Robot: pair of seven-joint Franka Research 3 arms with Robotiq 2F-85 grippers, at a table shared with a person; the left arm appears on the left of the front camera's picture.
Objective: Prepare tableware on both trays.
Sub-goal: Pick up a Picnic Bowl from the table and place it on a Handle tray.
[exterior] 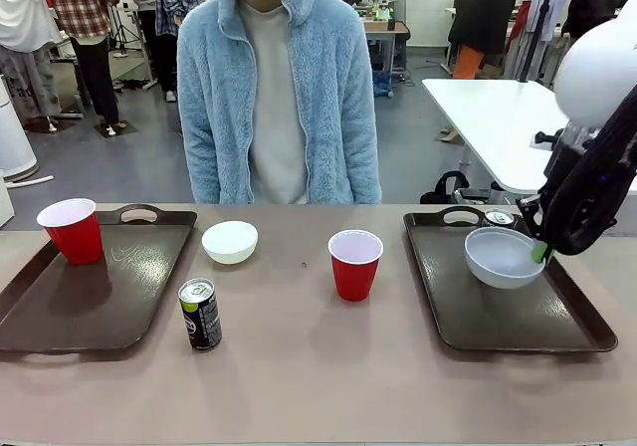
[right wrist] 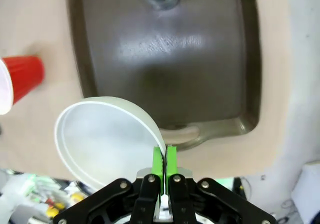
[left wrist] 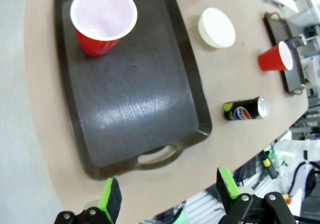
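The right claw (right wrist: 164, 156) pinched the rim of a white bowl (right wrist: 100, 139) over the right tray (exterior: 468, 317). The left claw (left wrist: 166, 184) hung spread above the left tray (left wrist: 135, 109), which bore a red cup (left wrist: 102, 19).

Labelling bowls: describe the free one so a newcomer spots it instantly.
Find the left tray. Just beyond its right rim, on bare table in front of the person, sits a small round white bowl. Unlike the other bowl, pinched by the right hand at the right tray, it is untouched.
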